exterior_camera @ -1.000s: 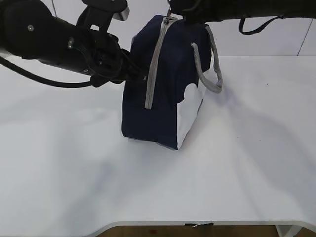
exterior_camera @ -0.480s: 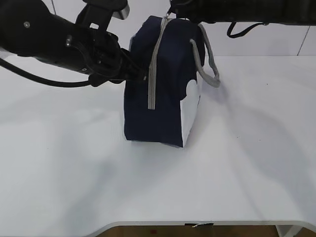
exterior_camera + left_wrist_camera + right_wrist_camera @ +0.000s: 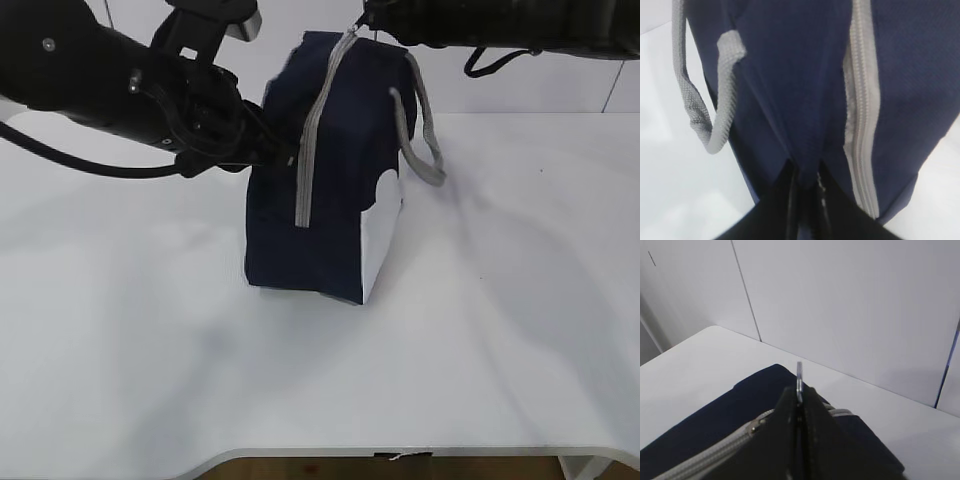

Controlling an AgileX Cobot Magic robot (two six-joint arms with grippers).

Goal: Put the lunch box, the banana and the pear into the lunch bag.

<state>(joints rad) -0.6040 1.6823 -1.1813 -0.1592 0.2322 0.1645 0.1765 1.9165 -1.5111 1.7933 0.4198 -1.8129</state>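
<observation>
The navy lunch bag (image 3: 335, 200) stands upright in the middle of the white table (image 3: 150, 330), its white panel facing front right. My left gripper (image 3: 288, 157) is shut on a fold of the bag's fabric beside the grey zipper (image 3: 310, 140). The left wrist view shows the pinched fold between my black fingers (image 3: 790, 200), which make up the left gripper (image 3: 807, 172). My right gripper (image 3: 364, 27) is above the bag's top. It is shut on the metal ring pull (image 3: 799, 372) of the zipper. The lunch box, the banana and the pear are out of view.
One grey webbing handle hangs down the bag's right side. The handle (image 3: 715, 115) loops to the right of my left fingers. The table's front edge (image 3: 400, 452) runs along the bottom and a white wall (image 3: 850, 305) stands behind.
The right gripper has shifted a little to the right along the bag's top with the pull. The bag has swayed and leans slightly. The left grip holds the same fold.
</observation>
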